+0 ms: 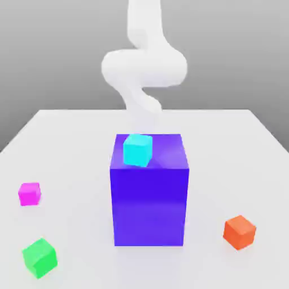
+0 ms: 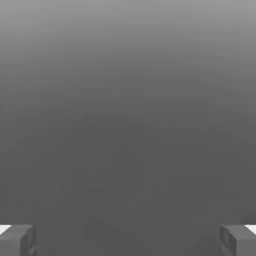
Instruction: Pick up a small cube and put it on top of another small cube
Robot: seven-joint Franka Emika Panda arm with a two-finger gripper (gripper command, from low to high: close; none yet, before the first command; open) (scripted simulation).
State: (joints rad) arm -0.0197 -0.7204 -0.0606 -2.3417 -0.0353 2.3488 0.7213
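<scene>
The small magenta-pink cube [image 1: 29,193] sits on the white table at the exterior view's left, apart from everything else. A cyan cube [image 1: 138,149] rests on top of the big blue-purple block [image 1: 149,195] in the middle of the table. My white arm [image 1: 142,73] rises behind that block, and its lower end drops out of sight behind the block's top edge. In the hand view my gripper [image 2: 128,240] is open: its two grey fingertips [image 2: 17,240] stand far apart with nothing between them, against plain grey background.
A green cube [image 1: 39,257] lies near the front at the exterior view's left. An orange-red cube [image 1: 239,232] lies at the front right. The white table [image 1: 73,141] reaches back past the block to a far edge.
</scene>
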